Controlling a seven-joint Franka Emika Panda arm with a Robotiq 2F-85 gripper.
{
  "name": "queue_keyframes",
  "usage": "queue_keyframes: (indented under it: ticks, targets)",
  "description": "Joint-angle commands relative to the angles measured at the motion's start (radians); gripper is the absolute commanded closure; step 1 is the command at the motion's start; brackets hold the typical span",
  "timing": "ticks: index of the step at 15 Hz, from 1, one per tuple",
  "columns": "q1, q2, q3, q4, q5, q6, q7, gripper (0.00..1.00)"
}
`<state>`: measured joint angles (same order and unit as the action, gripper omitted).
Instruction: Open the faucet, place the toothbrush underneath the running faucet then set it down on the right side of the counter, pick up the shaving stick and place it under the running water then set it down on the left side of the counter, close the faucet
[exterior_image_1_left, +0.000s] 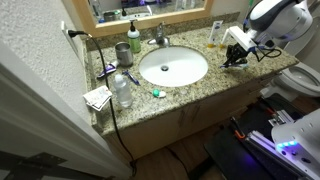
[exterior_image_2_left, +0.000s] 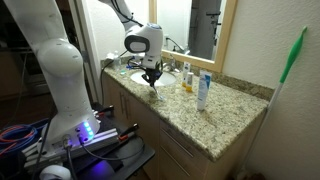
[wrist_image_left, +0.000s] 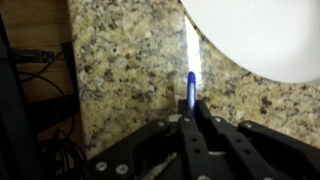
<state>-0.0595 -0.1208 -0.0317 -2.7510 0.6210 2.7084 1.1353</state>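
1. At the far left of an exterior view, a pale wall (exterior_image_1_left: 40, 60) runs down to the end of the counter (exterior_image_1_left: 205, 85), a speckled beige-brown stone slab over light wooden cupboards (exterior_image_1_left: 175, 125).
2. On that left end lie a folded paper (exterior_image_1_left: 97, 97) and a clear plastic bottle (exterior_image_1_left: 122, 90). Behind them stand a silver cup (exterior_image_1_left: 122, 52) and a pump bottle (exterior_image_1_left: 134, 36).
3. In the middle, an oval white basin (exterior_image_1_left: 173, 67) is set into the stone. The small chrome faucet (exterior_image_1_left: 158, 38) stands behind it, under a wood-framed mirror (exterior_image_1_left: 150, 8). I cannot tell whether water is running.
4. Right of the basin, my claw (exterior_image_1_left: 237, 55) hangs low over the counter, near an amber bottle (exterior_image_1_left: 216, 35) by the back wall.
5. In the wrist view, my claw (wrist_image_left: 192, 120) is clenched on the toothbrush (wrist_image_left: 191, 85). This thin blue stick pokes straight out from between my fingers over bare stone, its tip near the basin's rim but not over the bowl.
6. At the far right, a white toilet (exterior_image_1_left: 300, 78) sits just beside the counter's end.
7. In an exterior view from the counter's end, my white arm (exterior_image_2_left: 55, 70) fills the left. Then come my claw (exterior_image_2_left: 152, 75) above the stone, the amber bottle (exterior_image_2_left: 186, 78) and an upright white tube (exterior_image_2_left: 203, 92). A green-handled stick (exterior_image_2_left: 292, 55) leans on the wall at the right.
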Motion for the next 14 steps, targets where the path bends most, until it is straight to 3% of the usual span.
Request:
queue_keyframes:
  ticks: [1,5,8,9,11,14]
  targets:
    - [-0.033,0.049,-0.039,0.03,-0.014,-0.028,0.015,0.98]
    - [-0.013,0.116,-0.056,0.093,0.066,0.04,-0.05,0.98]
    - [-0.004,0.182,-0.046,0.161,0.124,0.011,-0.084,0.94]
    - [-0.007,0.204,-0.042,0.178,0.111,-0.027,-0.066,0.65]
    - [-0.002,0.231,-0.04,0.199,0.07,-0.067,-0.024,0.59]
    - [0.008,0.221,-0.035,0.22,0.036,-0.116,-0.012,0.36]
